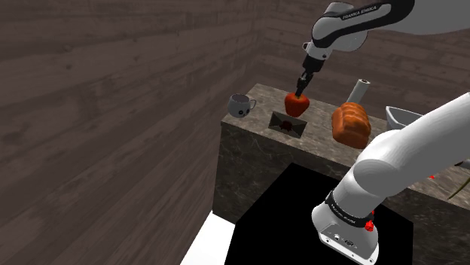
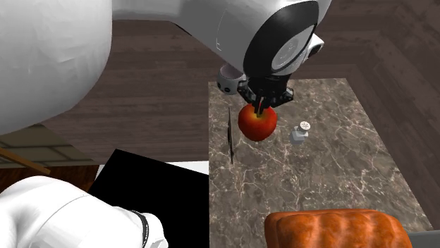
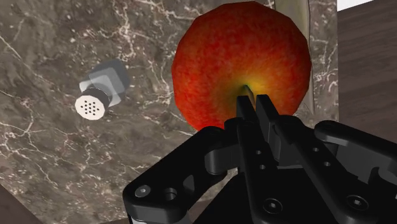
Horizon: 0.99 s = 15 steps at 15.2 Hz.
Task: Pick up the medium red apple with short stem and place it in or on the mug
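Observation:
A red apple [image 1: 296,104] hangs in the air above the marble counter [image 1: 256,150], held by its short stem. My black gripper [image 1: 302,89] is shut on that stem from above. From the second exterior view the apple [image 2: 257,122] hangs under the gripper [image 2: 262,106], clear of the stone top. In the wrist view the fingers [image 3: 254,102] meet at the yellowish stem hollow of the apple [image 3: 222,57]. A grey-white mug [image 1: 240,105] stands upright near the counter's corner, to the shoulder view's left of the apple and apart from it.
A brown bread loaf [image 1: 350,124] lies at the shoulder view's right of the apple. A small grey shaker [image 2: 302,132] stands close beside the apple. A thin flat brownish panel [image 1: 286,123] stands on edge beside the apple. A grey bowl [image 1: 403,117] stands further right.

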Tool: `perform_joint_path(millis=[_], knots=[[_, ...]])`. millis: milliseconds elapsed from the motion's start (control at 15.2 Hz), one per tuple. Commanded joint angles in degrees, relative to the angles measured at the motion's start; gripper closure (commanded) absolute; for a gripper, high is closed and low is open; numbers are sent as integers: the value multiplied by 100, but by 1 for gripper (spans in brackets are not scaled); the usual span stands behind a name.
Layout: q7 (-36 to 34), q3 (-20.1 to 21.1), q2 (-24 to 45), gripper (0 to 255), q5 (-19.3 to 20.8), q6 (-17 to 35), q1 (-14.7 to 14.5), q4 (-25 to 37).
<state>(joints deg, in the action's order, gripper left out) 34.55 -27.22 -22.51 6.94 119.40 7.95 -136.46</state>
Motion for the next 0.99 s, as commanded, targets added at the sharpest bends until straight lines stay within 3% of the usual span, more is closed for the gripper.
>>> perform_joint_path(millis=[0,924], knots=[[-10,22,-34,255,0,-154,-1,120],[-86,188,-215,255,-27,-1258,-25,1050]])
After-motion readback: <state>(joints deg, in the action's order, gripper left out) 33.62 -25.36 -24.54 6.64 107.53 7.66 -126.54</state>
